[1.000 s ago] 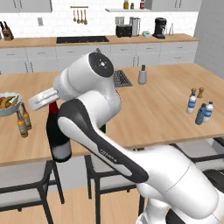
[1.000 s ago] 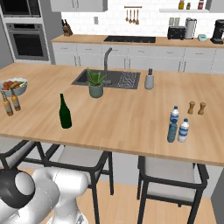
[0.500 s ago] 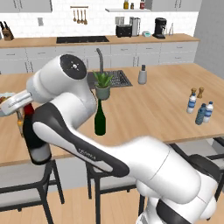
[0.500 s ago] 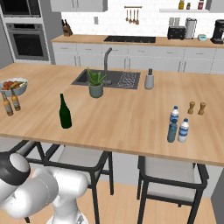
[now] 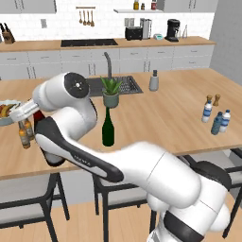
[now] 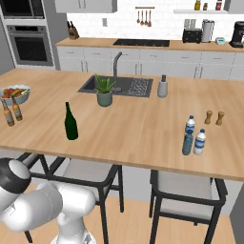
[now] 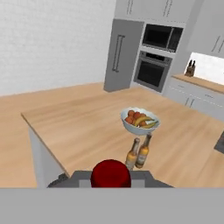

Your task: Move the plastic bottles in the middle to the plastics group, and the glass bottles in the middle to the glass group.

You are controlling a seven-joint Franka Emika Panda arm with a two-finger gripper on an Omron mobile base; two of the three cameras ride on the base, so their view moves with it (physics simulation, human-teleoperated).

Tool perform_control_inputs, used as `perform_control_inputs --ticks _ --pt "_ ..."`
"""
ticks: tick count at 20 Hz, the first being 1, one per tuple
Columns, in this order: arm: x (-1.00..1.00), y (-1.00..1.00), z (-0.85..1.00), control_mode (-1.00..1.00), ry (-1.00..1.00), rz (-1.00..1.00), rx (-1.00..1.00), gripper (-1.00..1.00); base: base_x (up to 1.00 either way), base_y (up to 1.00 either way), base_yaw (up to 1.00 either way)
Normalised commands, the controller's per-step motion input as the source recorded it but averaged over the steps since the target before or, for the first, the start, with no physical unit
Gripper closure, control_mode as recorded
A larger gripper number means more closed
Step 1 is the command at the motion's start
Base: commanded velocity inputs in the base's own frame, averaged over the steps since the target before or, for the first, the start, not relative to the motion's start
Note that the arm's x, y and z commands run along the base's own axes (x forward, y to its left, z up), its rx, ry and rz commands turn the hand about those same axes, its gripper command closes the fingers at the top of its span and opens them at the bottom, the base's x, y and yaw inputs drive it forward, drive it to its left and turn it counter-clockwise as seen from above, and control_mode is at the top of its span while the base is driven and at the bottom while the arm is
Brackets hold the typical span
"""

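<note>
1. While the white arm reaches to the counter's left end, its gripper (image 7: 111, 180) is pinched on the black wine bottle with red foil top (image 7: 111, 173), with only the red top visible between the fingers.
2. Two small amber-brown beer bottles (image 7: 138, 153) stand just beyond it, near the pale fruit bowl (image 7: 140, 121).
3. Slim dark green wine bottle (image 6: 71, 122) stands upright mid-counter (near the potted plant (image 6: 104, 90)).
4. Small blue-tinted water bottle (image 6: 188, 143) stands among two clear blue-capped water bottles (image 6: 199, 142) at the right.

Glossy white arm (image 5: 142, 165), rounded links, dark joint bands
</note>
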Motion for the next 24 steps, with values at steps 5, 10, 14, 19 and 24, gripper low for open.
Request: perform_control_inputs --ticks 5,10,14,19,24 --pt "0.75 0.0 -0.29 -1.0 -0.09 0.0 0.01 1.0 0.0 0.0 0.0" --pt "0.56 0.0 -0.18 -1.0 -0.03 0.0 0.04 1.0 0.0 0.0 0.0" --pt "0.2 -0.01 -0.04 -1.0 0.0 0.05 0.02 1.0 0.0 0.0 0.0" --pt "0.16 0.0 0.0 -1.0 0.03 0.05 0.01 1.0 0.0 0.0 0.0" --pt "0.24 0.0 -0.03 -1.0 0.03 0.01 0.0 1.0 0.0 0.0 0.0"
